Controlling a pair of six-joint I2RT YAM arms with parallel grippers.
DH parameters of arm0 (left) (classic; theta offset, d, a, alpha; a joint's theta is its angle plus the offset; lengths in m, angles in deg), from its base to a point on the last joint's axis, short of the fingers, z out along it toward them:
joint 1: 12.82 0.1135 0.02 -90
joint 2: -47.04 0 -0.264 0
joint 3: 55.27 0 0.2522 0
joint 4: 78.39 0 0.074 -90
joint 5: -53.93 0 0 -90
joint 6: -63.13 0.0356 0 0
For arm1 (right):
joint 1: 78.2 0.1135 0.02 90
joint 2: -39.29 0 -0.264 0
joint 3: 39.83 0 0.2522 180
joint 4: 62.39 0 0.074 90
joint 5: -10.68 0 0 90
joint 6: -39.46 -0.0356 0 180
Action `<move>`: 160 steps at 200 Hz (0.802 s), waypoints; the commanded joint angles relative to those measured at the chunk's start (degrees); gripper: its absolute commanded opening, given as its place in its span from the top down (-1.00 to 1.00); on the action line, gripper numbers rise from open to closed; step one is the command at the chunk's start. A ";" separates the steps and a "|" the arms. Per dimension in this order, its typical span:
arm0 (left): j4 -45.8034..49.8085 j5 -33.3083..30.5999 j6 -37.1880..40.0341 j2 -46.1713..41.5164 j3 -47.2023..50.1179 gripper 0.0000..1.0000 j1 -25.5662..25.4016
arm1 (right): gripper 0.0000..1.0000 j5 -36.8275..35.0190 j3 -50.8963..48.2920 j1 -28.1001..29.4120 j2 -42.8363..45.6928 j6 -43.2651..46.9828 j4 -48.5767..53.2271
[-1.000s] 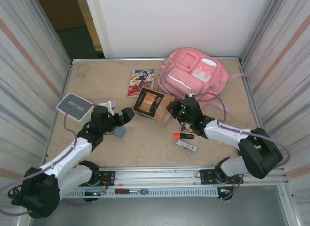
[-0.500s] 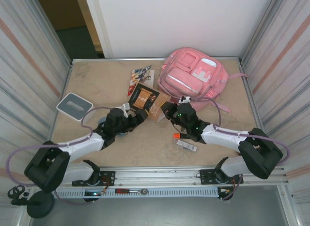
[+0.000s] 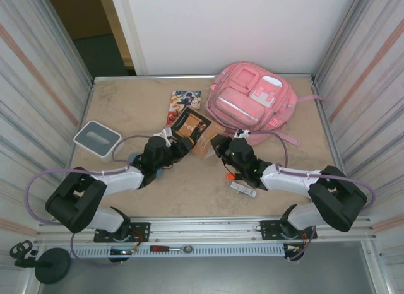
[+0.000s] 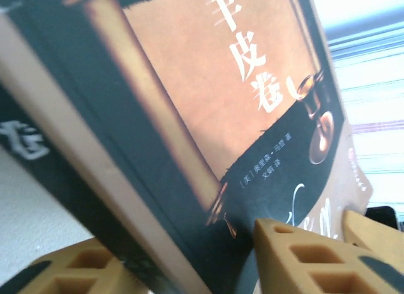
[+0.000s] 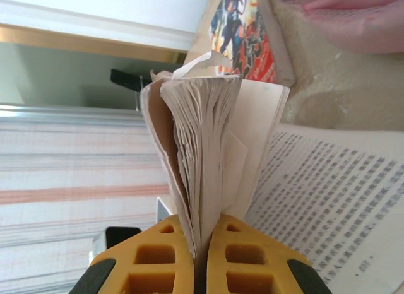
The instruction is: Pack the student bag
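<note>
The pink student bag [image 3: 252, 101] lies at the back right of the table, its pockets facing up; its fabric edge [image 5: 353, 16] shows in the right wrist view. A brown and black book [image 3: 196, 127] is tilted up between the two grippers. My left gripper [image 3: 178, 144] is closing on the book's corner: the cover [image 4: 208, 105] and spine are between its fingers [image 4: 303, 262]. My right gripper [image 3: 219, 144] is shut on a bundle of the book's pages [image 5: 202, 149], which fan out above the pads [image 5: 246, 262]. One printed page [image 5: 341, 199] hangs loose to the right.
A comic book [image 3: 184, 102] lies flat behind the brown book, left of the bag. An orange marker [image 3: 231, 177] and a small white item [image 3: 243, 189] lie under the right arm. A grey box [image 3: 96, 137] sits at the left. A blue object [image 3: 134, 159] lies under the left arm.
My left gripper has reached right and is closing on the book's near corner. The book has turned and tipped up. My right gripper has shifted slightly left with the pages.
</note>
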 commanded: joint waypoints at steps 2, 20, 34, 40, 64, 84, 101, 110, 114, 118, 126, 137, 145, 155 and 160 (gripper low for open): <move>-6.83 1.79 4.73 -1.79 -2.98 0.28 1.29 | 1.00 2.78 -1.52 1.29 0.99 -1.18 -0.54; -6.26 3.53 7.90 -3.13 -3.44 0.47 2.43 | 1.00 2.47 -2.34 1.09 1.99 -0.56 1.55; -4.91 5.52 10.77 -4.29 -4.31 0.63 3.23 | 1.00 2.51 -2.76 0.85 2.99 0.73 3.17; -4.18 6.31 11.88 -4.84 -4.66 0.69 3.51 | 1.00 2.47 -2.76 0.83 3.55 1.37 4.08; -1.94 10.14 16.45 -7.44 -5.83 0.92 5.14 | 0.89 3.05 -2.40 -0.10 6.38 6.10 9.36; 2.25 14.88 21.64 -10.70 -7.33 1.00 6.93 | 0.28 6.60 -0.57 -3.88 10.37 15.79 18.31; 7.28 18.61 27.73 -14.41 -8.44 1.00 8.23 | -0.25 13.49 2.50 -8.73 14.19 33.12 26.05; 10.74 20.72 31.67 -16.50 -9.27 1.00 8.81 | -0.43 18.60 4.74 -11.37 15.84 42.45 30.38; 12.18 21.55 33.56 -17.39 -9.65 1.00 8.98 | -0.48 21.97 5.87 -12.54 16.31 46.93 32.31; 13.59 22.51 35.43 -18.21 -10.03 1.00 9.09 | -0.53 24.41 6.99 -13.74 16.63 50.45 34.39; 16.17 24.26 39.03 -19.63 -10.71 1.00 9.19 | -0.58 30.34 9.17 -16.27 16.97 55.58 37.98; 18.69 27.44 42.98 -21.11 -11.58 1.00 9.28 | -0.75 38.87 11.26 -19.60 16.57 59.46 39.69; 20.01 30.06 45.24 -21.91 -12.19 1.00 9.28 | -0.87 44.27 12.55 -21.84 15.64 60.14 39.90; 21.44 33.01 47.39 -22.58 -12.99 1.00 9.28 | -0.98 51.31 14.15 -23.97 14.27 60.76 38.95; 22.37 34.34 48.39 -22.86 -13.50 1.00 9.28 | -0.98 53.75 14.95 -24.54 13.70 60.94 38.58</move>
